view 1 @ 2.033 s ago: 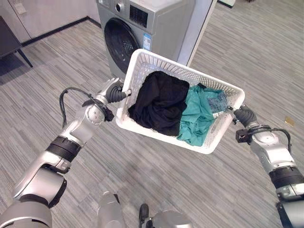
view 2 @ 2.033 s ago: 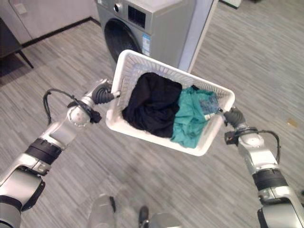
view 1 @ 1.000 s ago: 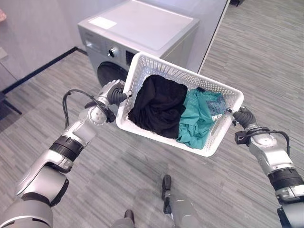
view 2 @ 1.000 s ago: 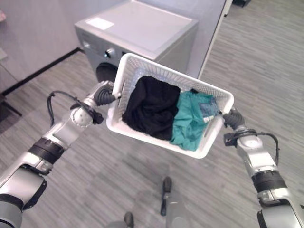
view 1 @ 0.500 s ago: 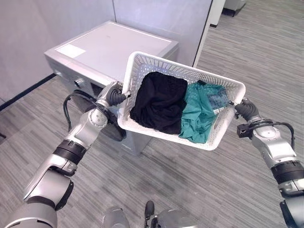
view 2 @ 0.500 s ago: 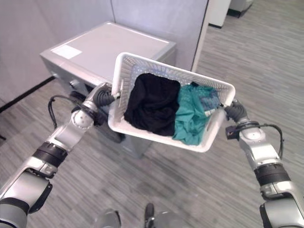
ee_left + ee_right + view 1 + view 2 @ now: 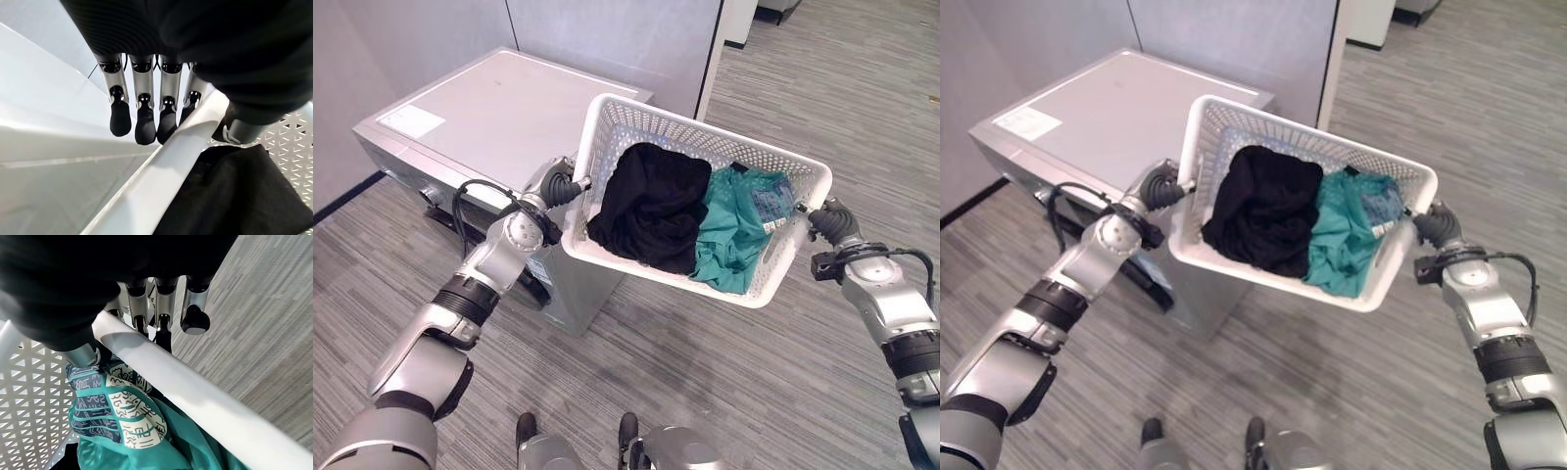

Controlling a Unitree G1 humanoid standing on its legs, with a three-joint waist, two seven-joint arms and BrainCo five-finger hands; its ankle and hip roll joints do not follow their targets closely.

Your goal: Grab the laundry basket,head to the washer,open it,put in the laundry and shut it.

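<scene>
1. Between the two hands, off the floor: white laundry basket (image 7: 773,279), tilted, its left end over the near right corner of the washer (image 7: 480,108) top.
2. Left hand (image 7: 560,183) is on the basket's left short rim. In the left wrist view the fingers (image 7: 145,125) reach down the outside of the rim, thumb on the inner side, so the rim is pinched between them.
3. Right hand (image 7: 833,221) is on the right short rim. In the right wrist view the fingers (image 7: 161,328) hook under the rim's outer edge, thumb inside the basket against the wall; the hand is clamped on the rim.
4. Load: black garment (image 7: 651,206) fills the left half, teal garment (image 7: 729,240) the right half, with a patterned patch (image 7: 771,204) against the right wall.
5. Washer door is partly hidden under the left arm; only the top panel and part of the front show.
6. Fingertips on both hands are partly hidden behind the rim in the head views.
</scene>
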